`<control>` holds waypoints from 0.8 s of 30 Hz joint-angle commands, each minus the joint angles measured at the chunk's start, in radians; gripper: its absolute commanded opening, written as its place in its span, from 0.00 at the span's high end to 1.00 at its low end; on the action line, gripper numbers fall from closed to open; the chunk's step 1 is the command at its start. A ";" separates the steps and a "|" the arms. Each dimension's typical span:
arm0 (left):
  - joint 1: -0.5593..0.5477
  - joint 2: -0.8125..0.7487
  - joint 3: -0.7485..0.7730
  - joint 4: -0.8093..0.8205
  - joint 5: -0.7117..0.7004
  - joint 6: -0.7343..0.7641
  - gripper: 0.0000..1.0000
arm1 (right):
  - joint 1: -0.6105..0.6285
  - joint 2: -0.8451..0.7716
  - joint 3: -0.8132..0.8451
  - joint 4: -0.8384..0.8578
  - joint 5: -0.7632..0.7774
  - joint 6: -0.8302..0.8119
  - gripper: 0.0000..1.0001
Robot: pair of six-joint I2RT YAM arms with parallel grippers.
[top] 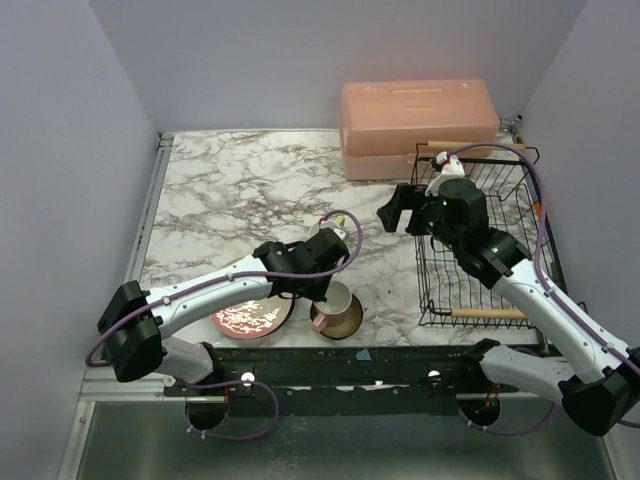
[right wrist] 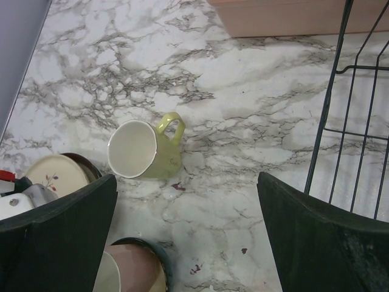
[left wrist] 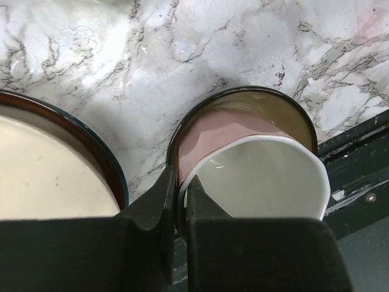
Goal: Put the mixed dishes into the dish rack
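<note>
Fingers (left wrist: pixel 155 210) of left gripper (left wrist: pixel 181 185) are shut on the small pink cup (left wrist: pixel 261 182) wall, one inside, one outside; cup sits tilted in the teal-blue bowl (left wrist: pixel 302 117) at near edge of table (top: pixel 230 190). Dish rack (top: pixel 488 313) lies to the right, nearer the right gripper (top: pixel 398 210), which hangs wide open & empty. Left wrist view shows the pinch; top view hides it under the arm (top: pixel 220 285).
</note>
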 commanded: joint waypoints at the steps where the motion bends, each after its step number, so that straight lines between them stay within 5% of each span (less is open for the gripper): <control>1: -0.007 -0.029 0.070 -0.037 -0.049 0.020 1.00 | -0.002 -0.012 -0.013 0.007 0.032 -0.013 0.00; 17: 0.005 -0.263 0.062 0.042 0.015 0.038 1.00 | -0.002 0.023 -0.025 0.022 -0.035 0.020 0.00; 24: 0.119 -0.440 -0.041 0.178 0.193 -0.029 1.00 | -0.002 0.023 -0.066 0.115 -0.301 0.054 0.00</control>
